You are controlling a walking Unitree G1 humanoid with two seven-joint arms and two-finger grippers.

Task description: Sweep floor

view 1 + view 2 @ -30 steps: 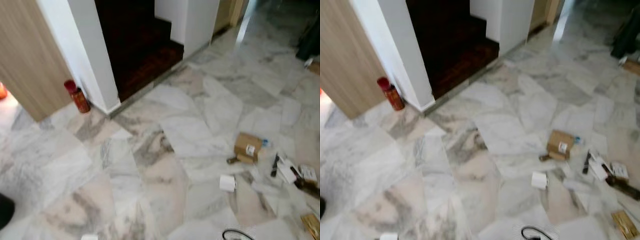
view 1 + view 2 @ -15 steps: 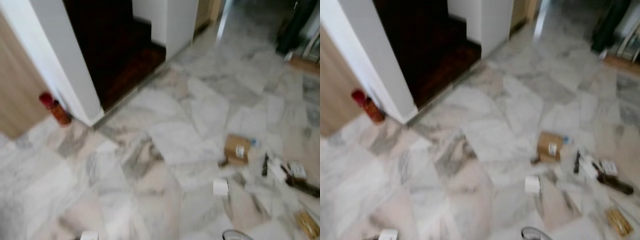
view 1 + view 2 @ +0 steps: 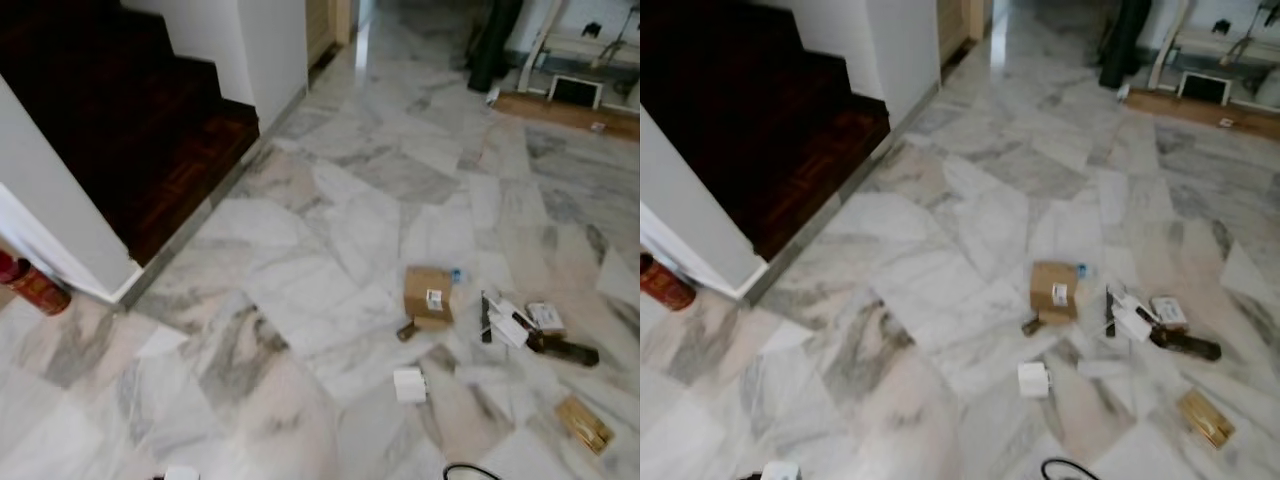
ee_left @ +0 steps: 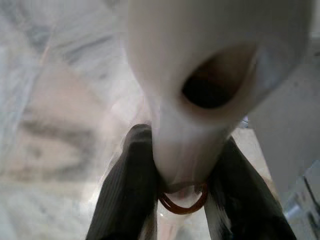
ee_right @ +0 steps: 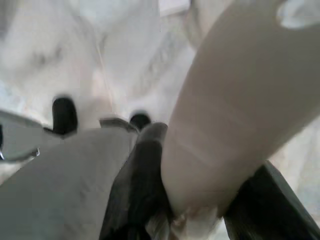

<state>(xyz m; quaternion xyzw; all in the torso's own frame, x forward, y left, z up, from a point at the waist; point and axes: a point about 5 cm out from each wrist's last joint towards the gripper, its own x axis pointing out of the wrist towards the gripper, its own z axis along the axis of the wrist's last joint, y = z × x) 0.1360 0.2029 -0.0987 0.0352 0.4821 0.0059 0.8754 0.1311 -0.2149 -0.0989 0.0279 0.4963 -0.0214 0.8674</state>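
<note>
Litter lies on the marble floor ahead to the right: a small cardboard box (image 3: 428, 294), a white roll (image 3: 409, 385), scattered papers and cards (image 3: 515, 322), a dark bottle (image 3: 562, 350) and a gold packet (image 3: 583, 424). In the left wrist view my left gripper (image 4: 180, 197) is shut on a white plastic handle (image 4: 200, 60) with a hole at its end. In the right wrist view my right gripper (image 5: 195, 205) is shut on a cream handle (image 5: 240, 115). What is at the far end of either handle is hidden.
Dark wooden stairs (image 3: 130, 140) rise at the left behind a white wall end (image 3: 50, 220). A red extinguisher (image 3: 30, 285) stands at its foot. A black cable loop (image 3: 470, 470) lies at the bottom edge. Furniture and a dark object (image 3: 492, 45) stand far back right.
The camera has swung right and sharpened: the stairs and extinguisher slid to the left, the wooden panel left view, and the litter sits nearer the middle. The litter itself has not moved.
</note>
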